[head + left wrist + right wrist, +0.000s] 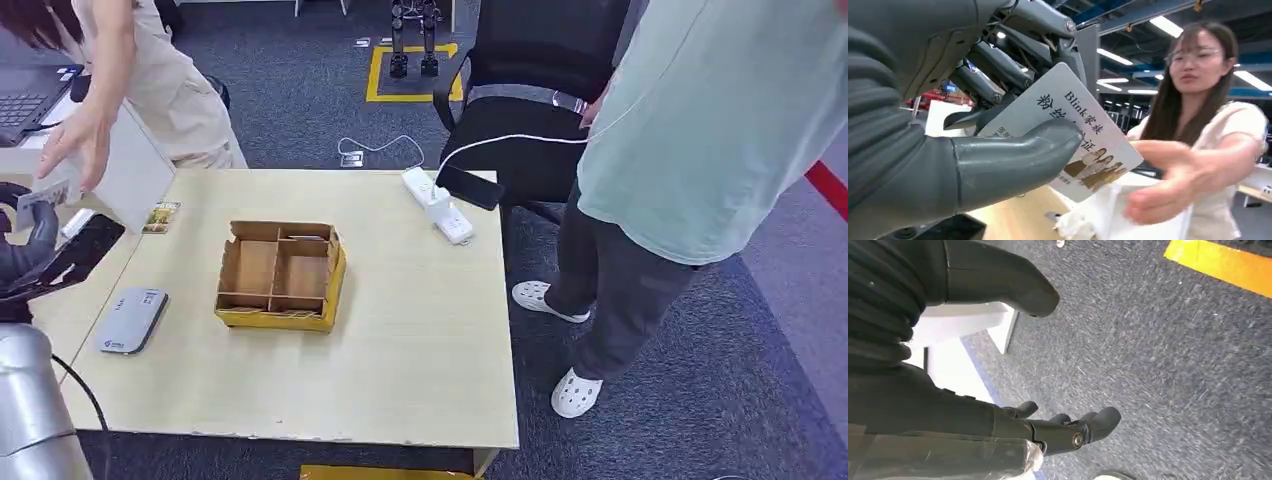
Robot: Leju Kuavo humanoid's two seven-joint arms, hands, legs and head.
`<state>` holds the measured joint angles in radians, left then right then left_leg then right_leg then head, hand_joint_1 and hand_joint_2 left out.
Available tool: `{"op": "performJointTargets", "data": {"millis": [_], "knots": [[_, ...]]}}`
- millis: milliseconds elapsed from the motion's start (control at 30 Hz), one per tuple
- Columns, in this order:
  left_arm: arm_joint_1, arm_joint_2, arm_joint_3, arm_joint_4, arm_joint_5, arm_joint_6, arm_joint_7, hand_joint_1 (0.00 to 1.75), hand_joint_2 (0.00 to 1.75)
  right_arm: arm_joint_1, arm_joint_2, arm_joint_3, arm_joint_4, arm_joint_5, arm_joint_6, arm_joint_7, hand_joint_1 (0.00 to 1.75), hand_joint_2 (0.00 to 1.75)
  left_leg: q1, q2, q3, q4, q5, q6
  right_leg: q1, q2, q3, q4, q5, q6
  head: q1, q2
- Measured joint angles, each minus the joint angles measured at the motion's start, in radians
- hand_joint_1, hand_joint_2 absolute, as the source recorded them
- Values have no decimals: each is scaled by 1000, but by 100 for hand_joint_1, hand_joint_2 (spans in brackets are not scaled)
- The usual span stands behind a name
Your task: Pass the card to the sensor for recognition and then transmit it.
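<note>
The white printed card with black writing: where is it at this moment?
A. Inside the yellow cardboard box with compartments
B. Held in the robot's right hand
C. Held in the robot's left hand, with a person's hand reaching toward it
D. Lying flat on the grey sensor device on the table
C: the white printed card is pinched under the thumb of the left hand, and a person's open hand reaches close to it.

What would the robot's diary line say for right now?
left hand holds card | person's hand reaching toward card | right hand empty, over floor | sensor on table
</note>
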<state>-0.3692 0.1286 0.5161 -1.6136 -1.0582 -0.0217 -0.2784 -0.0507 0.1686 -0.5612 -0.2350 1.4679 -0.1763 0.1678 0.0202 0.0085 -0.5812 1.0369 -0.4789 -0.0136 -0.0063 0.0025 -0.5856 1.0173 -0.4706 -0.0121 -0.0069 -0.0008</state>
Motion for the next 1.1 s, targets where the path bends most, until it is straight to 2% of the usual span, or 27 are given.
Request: {"op": "performJointTargets", "data": {"millis": [133,300,567,733,767,900,1100], "knots": [[-50,-15,-81,29,-11,25,31,175,175,-2,2,-18,0,14,-6,-18,0,175,0,0,0,0,0,1,0,0,0,0,1,1,0,0],[-68,-24,-144,61,-1,47,37,175,175,-2,6,-29,0,17,-19,-100,0,175,-1,1,0,0,0,1,0,1,0,0,1,1,0,0],[-65,-31,-164,76,-39,83,41,175,175,-9,9,-30,0,47,-20,-108,0,175,-1,1,-1,0,0,1,0,1,-1,0,1,1,0,0],[-65,-31,-164,90,-137,119,85,175,175,-14,15,-30,0,56,-20,-109,0,175,-1,1,-1,0,0,1,0,1,0,0,1,1,0,0],[-65,-30,-164,94,-148,122,92,0,175,-15,15,-31,0,58,-20,-112,0,175,-1,1,-1,0,0,1,0,1,0,0,1,1,0,0],[-65,-30,-164,103,-170,150,92,0,175,-17,19,-35,0,64,-22,-120,0,175,-1,1,-1,0,0,1,0,1,0,0,1,1,0,0],[-67,-33,-164,108,-204,154,111,0,175,-19,26,-40,0,66,-31,-118,0,175,-1,1,-2,0,0,1,0,1,-1,0,1,1,0,0]]}}
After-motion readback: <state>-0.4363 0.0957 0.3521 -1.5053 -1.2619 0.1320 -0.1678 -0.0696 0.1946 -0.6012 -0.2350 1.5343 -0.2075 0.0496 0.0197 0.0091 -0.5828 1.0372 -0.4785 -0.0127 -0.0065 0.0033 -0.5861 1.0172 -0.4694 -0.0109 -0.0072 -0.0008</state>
